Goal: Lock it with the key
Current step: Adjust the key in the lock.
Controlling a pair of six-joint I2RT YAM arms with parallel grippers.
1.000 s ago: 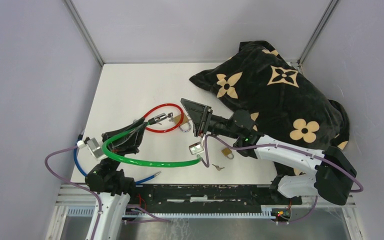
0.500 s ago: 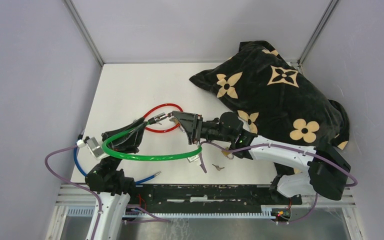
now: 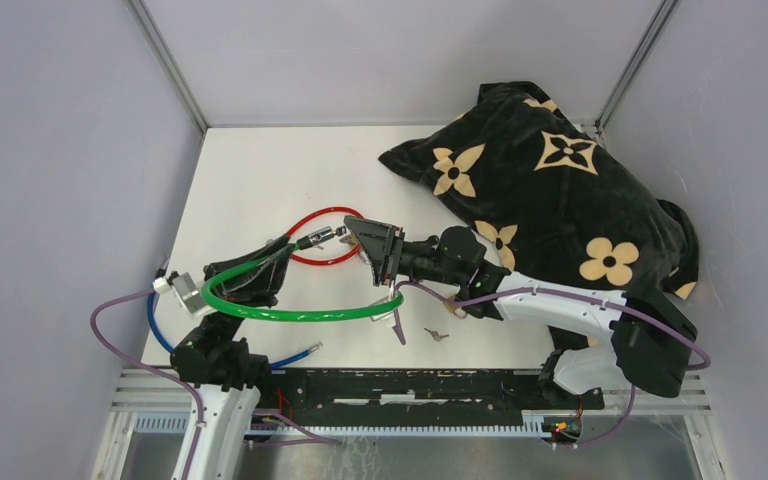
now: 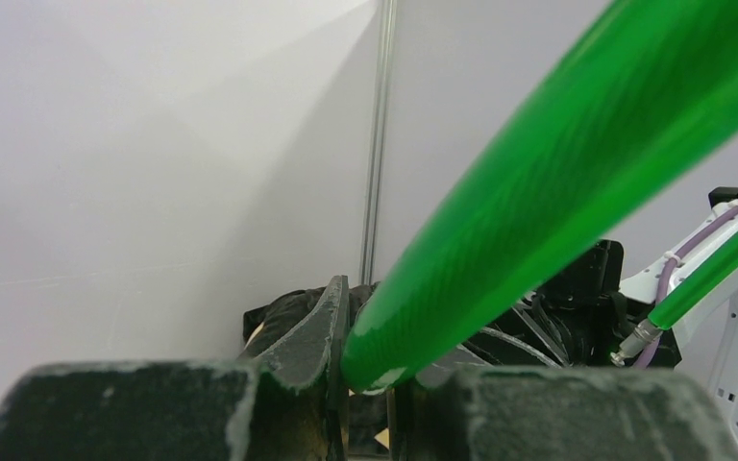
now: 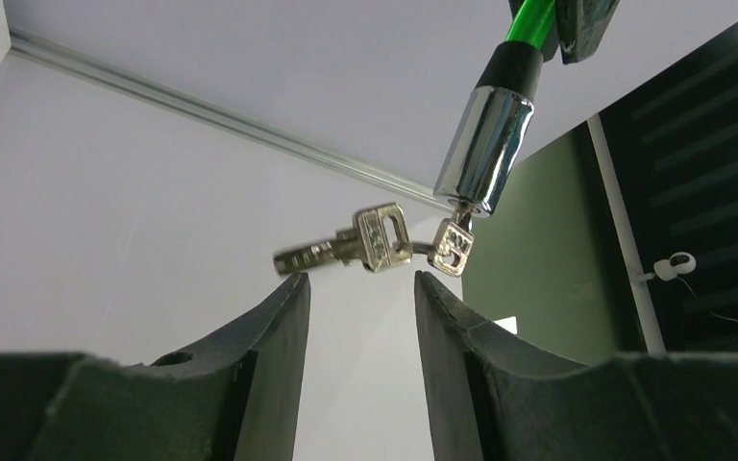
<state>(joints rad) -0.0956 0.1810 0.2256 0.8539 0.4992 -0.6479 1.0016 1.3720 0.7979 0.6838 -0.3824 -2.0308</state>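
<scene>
A green cable lock (image 3: 290,315) arcs above the white table. Its chrome lock cylinder (image 5: 481,144) hangs at the cable's end, with a key (image 5: 452,246) in its lower end and a second key (image 5: 346,250) dangling on the ring. My left gripper (image 3: 276,256) is shut on the green cable (image 4: 557,192) just behind that cylinder. My right gripper (image 5: 360,280) is open, and the keys (image 3: 337,235) hang just past its fingertips without touching them. In the top view the right gripper (image 3: 356,243) sits immediately right of the keys.
A red cable loop (image 3: 305,220) lies on the table (image 3: 260,170) under the keys. A blue cable (image 3: 295,355) lies near the left arm's base. A brass padlock (image 3: 455,306) and loose keys (image 3: 437,335) lie front centre. A black flowered cushion (image 3: 550,190) fills the back right.
My right gripper has swung left and down to the keys at the lock cylinder, its jaws narrowing slightly. The green cable's free end shifted a little. The left gripper kept its hold.
</scene>
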